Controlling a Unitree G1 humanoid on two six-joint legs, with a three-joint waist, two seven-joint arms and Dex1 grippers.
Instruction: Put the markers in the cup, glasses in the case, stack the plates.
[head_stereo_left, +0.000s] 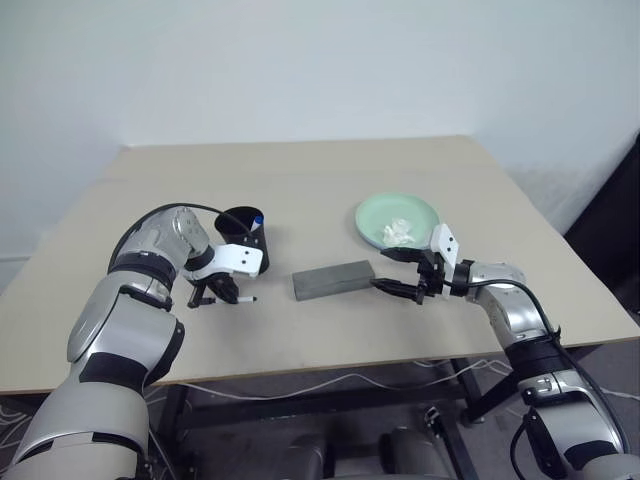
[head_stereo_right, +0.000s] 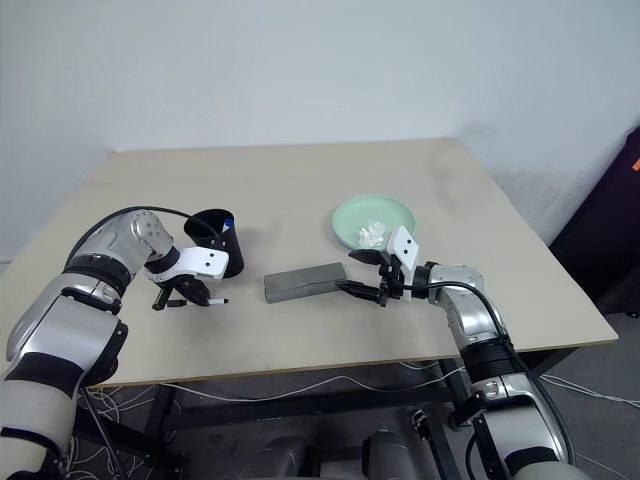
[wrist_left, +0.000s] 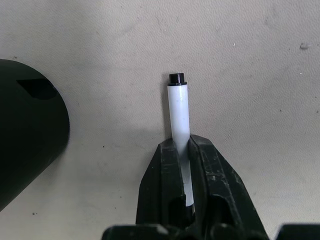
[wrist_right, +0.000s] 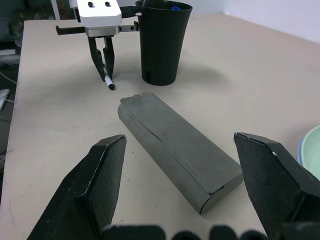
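My left gripper points down at the table, shut on the white marker with black ends, which lies flat in front of the black cup. The blue-capped marker stands inside the cup. The grey case lies closed at the table's middle. Just off its right end my right gripper is held level and open, with nothing between its fingers. The mint green plate sits behind that gripper, and a light blue rim shows at its edge. The glasses are hidden.
A crumpled white tissue lies in the mint plate. The beige table stretches bare behind the cup and case. Its front edge runs close below both arms. Cables hang under the table.
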